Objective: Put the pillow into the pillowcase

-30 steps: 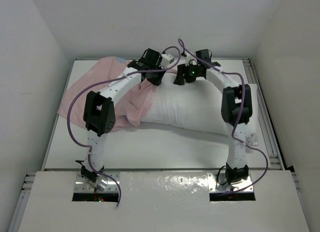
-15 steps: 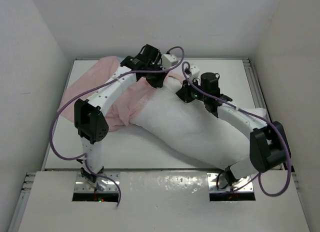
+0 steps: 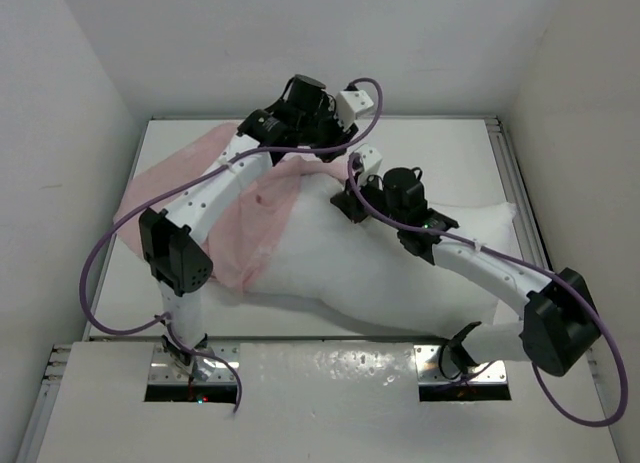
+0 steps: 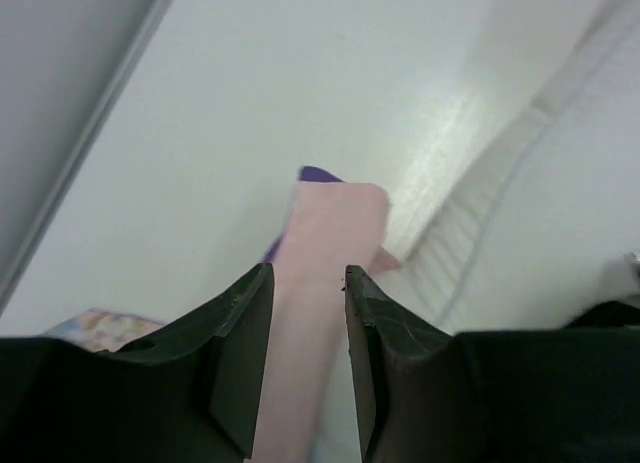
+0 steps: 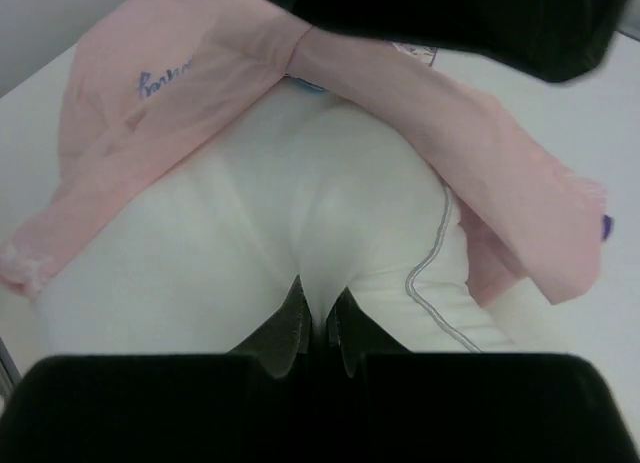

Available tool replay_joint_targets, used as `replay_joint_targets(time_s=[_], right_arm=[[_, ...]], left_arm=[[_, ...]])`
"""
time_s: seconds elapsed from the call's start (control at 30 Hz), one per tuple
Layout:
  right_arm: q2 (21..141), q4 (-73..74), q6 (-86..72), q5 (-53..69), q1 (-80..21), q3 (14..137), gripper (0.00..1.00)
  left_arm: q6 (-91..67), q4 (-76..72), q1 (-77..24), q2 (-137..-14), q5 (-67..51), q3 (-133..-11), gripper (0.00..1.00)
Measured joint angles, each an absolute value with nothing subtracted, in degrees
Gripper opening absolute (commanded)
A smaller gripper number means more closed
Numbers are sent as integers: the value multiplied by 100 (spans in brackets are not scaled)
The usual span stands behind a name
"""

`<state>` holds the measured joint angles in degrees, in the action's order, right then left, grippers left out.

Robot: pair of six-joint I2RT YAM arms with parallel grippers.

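My two arms [image 3: 215, 188] are white tubes with black joints [image 3: 175, 263]. A purple cable [image 3: 86, 278] loops off each. Silver plates [image 3: 225, 373] sit under them. My fingers [image 4: 235, 353] are black, matte wedges.

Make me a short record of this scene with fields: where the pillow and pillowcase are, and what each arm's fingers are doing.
pillow: lies across the table, mostly uncovered
pillowcase: pale pink side showing, spread at the left, one edge draped over the pillow's far end
left fingers: parted, a pink strip of pillowcase between them, raised above the table
right fingers: shut, pinching a fold of the pillow
task status: pillow not yet inside the pillowcase
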<state>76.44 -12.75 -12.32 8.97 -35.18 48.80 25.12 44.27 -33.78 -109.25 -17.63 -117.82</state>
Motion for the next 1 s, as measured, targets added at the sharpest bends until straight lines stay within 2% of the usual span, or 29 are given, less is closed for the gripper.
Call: replay_joint_targets(time_s=[0.1,0.13,0.17,0.2,0.27,0.33,0.47,0.63,0.87,0.9,1.0], right_arm=[[7516,-1291,-1306,906,-3540,4678,0],[7485,-1297,-1337,904,-3540,4622,0],[7439,-1319,-1398,893,-3542,4523,0],[7404,-1323,-1450,873,-3548,4453,0],[7365,-1337,-1542,803,-3579,4353,0],[7354,-1385,-1619,746,-3607,4318,0],[7354,-1457,-1739,631,-3660,4272,0],[7354,-1452,-1802,506,-3704,4270,0],[7354,-1435,-1802,344,-3798,4272,0],[7354,-1431,-1802,311,-3817,4272,0],[7354,-1389,-1802,217,-3900,4272,0]], left_arm=[[2508,4265,-3415,-10831,-941,-11474,37],[2508,4322,-3395,-10833,-733,-11378,44],[2512,4431,-3347,-10833,-607,-11312,63],[2486,4578,-3291,-10833,-569,-11266,70],[2401,4840,-3146,-10803,-604,-11203,82],[2296,5092,-3011,-10702,-709,-11155,83],[2215,5387,-2860,-10136,-808,-11039,76],[2381,5839,-2969,-9378,-993,-10807,77],[2429,6106,-3186,-9404,-969,-9627,70],[2416,6077,-3192,-9424,-897,-9432,68],[2324,5944,-3214,-9443,-687,-9052,41]])
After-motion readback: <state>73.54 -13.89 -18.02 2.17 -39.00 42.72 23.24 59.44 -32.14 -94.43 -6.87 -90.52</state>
